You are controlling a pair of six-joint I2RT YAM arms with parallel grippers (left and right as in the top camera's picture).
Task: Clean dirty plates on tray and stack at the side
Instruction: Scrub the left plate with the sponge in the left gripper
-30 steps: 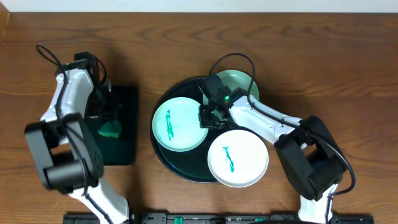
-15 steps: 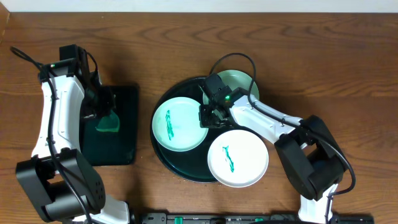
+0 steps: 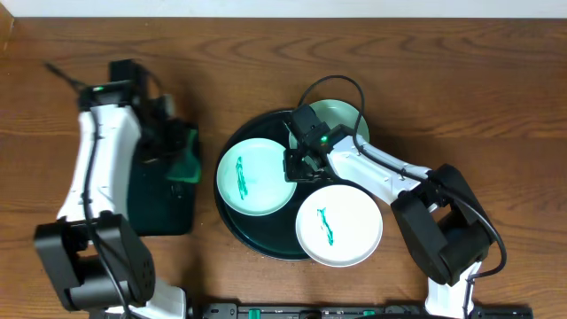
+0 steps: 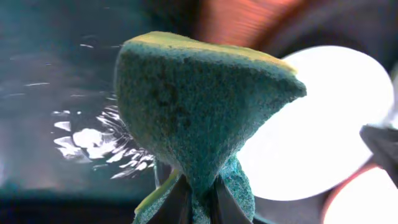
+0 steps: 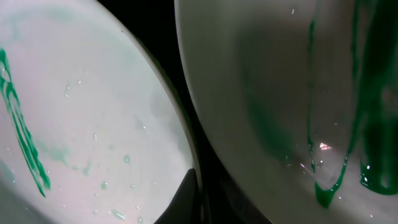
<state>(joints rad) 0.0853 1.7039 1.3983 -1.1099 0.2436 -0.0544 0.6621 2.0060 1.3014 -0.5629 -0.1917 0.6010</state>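
Sponge (image 4: 199, 106) clamped in left gripper (image 4: 198, 198), now swung to small tray (image 3: 158, 213) edge, toward plates (image 3: 255, 175); means wiping can start. Right gripper (image 3: 298, 167) unmoved, closed, among plates.

Dark brown wood-grain table (image 3: 496, 97), pale strip (image 3: 283, 7) along far edge

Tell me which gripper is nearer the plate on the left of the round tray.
Right. The right gripper sits shut at that plate's right rim, over the tray. The left gripper, shut on a green sponge, is off the tray to the plate's left.
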